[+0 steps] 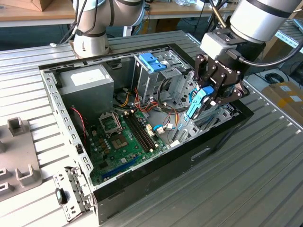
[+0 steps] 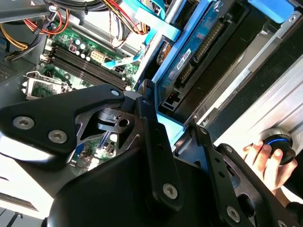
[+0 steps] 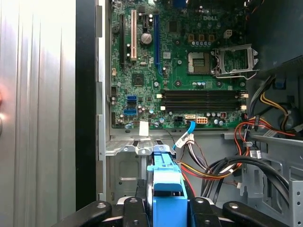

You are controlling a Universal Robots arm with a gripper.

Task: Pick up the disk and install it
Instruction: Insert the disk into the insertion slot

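blue-framed disk (image 1: pixel 198 103) tilted steeply on edge

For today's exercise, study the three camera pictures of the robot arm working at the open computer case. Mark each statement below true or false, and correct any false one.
1. The gripper is shut on the disk. True.
2. The disk lies flat on the table outside the computer case. False: it is held on edge over the case's drive bay.
3. The motherboard has an empty processor socket. True.
4. The case's side cover is closed. False: the case is open, its inside exposed.
5. A person's hand appears in the second wrist view. True.
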